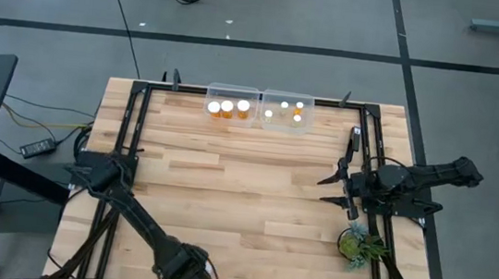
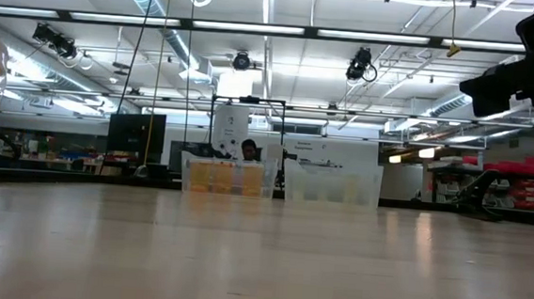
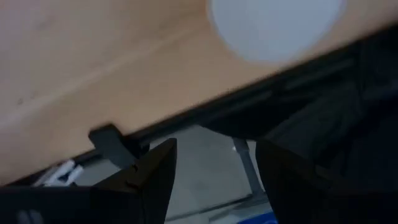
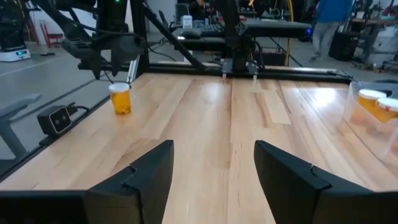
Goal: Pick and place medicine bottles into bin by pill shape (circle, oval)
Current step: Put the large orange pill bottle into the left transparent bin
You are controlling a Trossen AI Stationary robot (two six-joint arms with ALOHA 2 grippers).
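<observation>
Standing at the far edge of the bench (image 1: 245, 185), a clear bin (image 1: 233, 90) was seen with three large-capped medicine bottles (image 1: 227, 107) gathered in it. A second bin (image 1: 288, 96) was set just beside it and held the smaller-capped bottles (image 1: 296, 117); the split was judged to follow pill shape, so most of the sorting seemed done.

One loose bottle (image 4: 120, 98) was left upright on the bench, well apart from the first bin, out toward the left arm's side. It was probably the last one waiting to be sorted.

The right claw (image 4: 212, 149) was held well above the bench, well apart from the first bin and nearer the green plant (image 1: 359, 246). Its fingers were spread and nothing was gripped, and it was aimed across the boards toward the loose bottle.

The left claw (image 3: 214, 149) was in motion much farther from the first bin, by the bench's near edge, likewise released and empty. A blurred white disc (image 3: 273, 22) was caught in the left wrist view; whether it was a bottle cap could not be told.
</observation>
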